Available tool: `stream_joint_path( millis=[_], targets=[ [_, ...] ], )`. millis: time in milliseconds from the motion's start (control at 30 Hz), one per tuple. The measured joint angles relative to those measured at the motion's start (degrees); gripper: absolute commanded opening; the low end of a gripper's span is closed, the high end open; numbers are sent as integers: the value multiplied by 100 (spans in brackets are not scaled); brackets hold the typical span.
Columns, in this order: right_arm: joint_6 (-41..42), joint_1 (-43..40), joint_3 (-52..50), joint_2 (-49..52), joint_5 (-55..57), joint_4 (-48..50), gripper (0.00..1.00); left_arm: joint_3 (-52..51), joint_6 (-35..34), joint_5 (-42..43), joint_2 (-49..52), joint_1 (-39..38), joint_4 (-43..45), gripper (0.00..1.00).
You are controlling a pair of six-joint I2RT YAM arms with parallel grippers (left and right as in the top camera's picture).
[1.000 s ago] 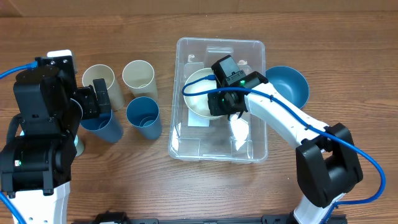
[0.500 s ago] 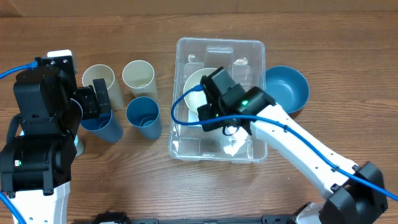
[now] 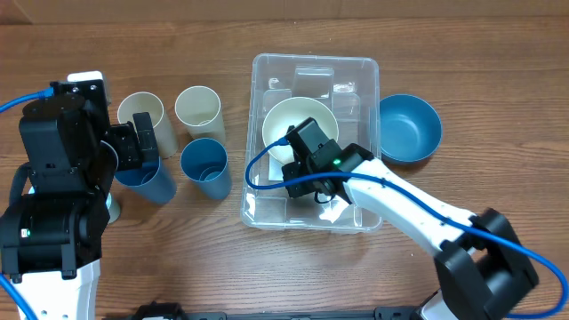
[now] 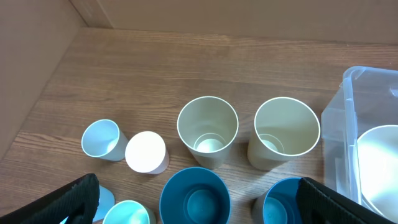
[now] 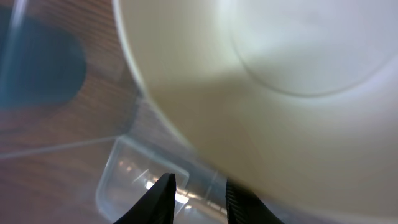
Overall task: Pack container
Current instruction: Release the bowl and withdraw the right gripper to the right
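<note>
- Clear container (image 3: 356, 76) mid-table, cream bowl (image 3: 298, 120) sitting inside.
- Right gripper (image 5: 199, 196) down in the container beside the bowl, fingers narrowly apart, seemingly gripping nothing.
- Left gripper (image 4: 196, 202) spread wide above cups (image 4: 207, 130).

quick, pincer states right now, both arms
left pincer: open, holding nothing
right pincer: narrow gap at the cream bowl rim, grip cannot be told

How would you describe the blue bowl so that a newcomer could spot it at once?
Find the large clear container in the middle of the wooden table. Outside it, beside its right wall, sits the blue bowl. It is the only bowl of that colour: the cream bowl lies inside the container, and the blue cups on the left are tall and narrow.
</note>
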Motion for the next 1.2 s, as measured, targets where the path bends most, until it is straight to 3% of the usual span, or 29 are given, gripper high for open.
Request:
stream_joint_path(
  millis=[167, 333, 500, 667, 933, 1033, 1200],
  targets=[
    [0, -48, -52, 236, 302, 487, 29, 0, 0, 0, 0, 0, 0, 100],
    [-55, -660, -57, 236, 470, 778, 33, 0, 2, 2, 0, 0, 2, 100],
    [-363, -1117, 131, 238, 382, 470, 34, 0, 2, 0, 0, 0, 0, 100],
    [-463, -1047, 861, 236, 286, -225, 35, 0, 0, 2, 0, 0, 2, 100],
    [-352, -1134, 2994, -328, 402, -2708, 47, 0, 2, 0, 0, 0, 0, 100],
    [-59, -1670, 3265, -688, 608, -2938, 51, 0, 2, 2, 0, 0, 0, 100],
    [566, -3650, 3272, -498, 660, -3101, 56, 0, 2, 2, 0, 0, -2, 100]
  ],
)
